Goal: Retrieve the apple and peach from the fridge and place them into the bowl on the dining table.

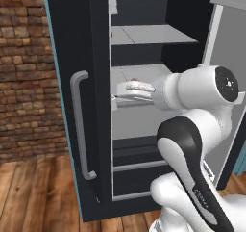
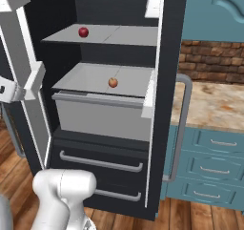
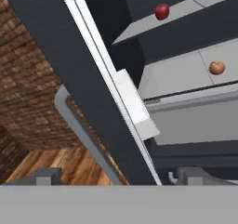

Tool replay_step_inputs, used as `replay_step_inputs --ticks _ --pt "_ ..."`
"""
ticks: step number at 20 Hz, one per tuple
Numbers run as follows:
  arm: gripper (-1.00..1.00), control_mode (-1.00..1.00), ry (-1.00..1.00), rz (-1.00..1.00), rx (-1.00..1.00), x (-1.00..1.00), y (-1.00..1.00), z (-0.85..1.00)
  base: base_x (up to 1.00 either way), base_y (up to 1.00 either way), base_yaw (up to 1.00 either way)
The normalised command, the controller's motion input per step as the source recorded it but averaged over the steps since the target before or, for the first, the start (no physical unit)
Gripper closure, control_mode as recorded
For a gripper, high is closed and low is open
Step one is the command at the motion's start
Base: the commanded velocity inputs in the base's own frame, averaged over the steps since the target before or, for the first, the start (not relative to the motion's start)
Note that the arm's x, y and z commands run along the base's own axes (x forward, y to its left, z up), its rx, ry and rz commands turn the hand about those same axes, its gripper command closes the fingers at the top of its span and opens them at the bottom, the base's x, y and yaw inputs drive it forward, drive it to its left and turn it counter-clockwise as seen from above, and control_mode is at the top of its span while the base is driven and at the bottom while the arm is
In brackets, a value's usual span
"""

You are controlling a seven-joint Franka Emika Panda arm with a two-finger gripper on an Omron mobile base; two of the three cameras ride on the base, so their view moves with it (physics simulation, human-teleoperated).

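We see the gripper [image 3: 114,175] in the hand view with its two dark fingertips [image 3: 42,176] spread well apart at six o'clock, nothing held between them. Between the open jaws runs the edge of the fridge's left door [image 3: 69,74], a dark slab crossing the frame from eleven o'clock to six, with its grey bar handle [image 3: 79,130] on the outer face and a white door bin [image 3: 135,107] on the inner face. Past the door, the fridge [image 2: 109,129] stands open. The apple [image 3: 161,11] sits dark red on the upper grey shelf [image 2: 114,36] at one o'clock in the hand view; the peach [image 3: 216,68] rests on the shelf below it at three o'clock, well apart from the apple. From the right base camera we see the apple [image 2: 83,32] near the upper shelf's left end and the peach [image 2: 113,82] towards the middle of the lower shelf, above a grey bin and two dark drawers [image 2: 100,162]. A brick wall [image 1: 24,72] and wood floor [image 1: 38,192] flank the fridge.
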Motion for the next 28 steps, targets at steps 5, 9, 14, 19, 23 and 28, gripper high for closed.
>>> replay_step_inputs --ticks 5,9,14,19,23,28 --pt "-1.0 -1.0 -0.21 0.16 0.04 0.14 -0.62 0.0 0.0 0.0 0.0" --pt "-1.0 -1.0 -0.01 -0.06 0.33 0.51 -0.46 0.0 0.0 0.0 0.0" --pt "-1.0 -1.0 0.05 -0.15 0.34 0.14 -0.19 0.24 0.0 0.0 0.0" --pt "-1.0 -1.0 0.19 -0.14 0.15 0.12 0.0 0.84 0.0 0.0 0.0" --pt "-1.0 -1.0 0.28 -0.05 0.13 0.0 -0.18 0.45 0.0 0.0 0.0" --pt "-1.0 -1.0 0.16 0.0 0.2 0.0 -0.13 -0.28 0.0 0.0 0.0"
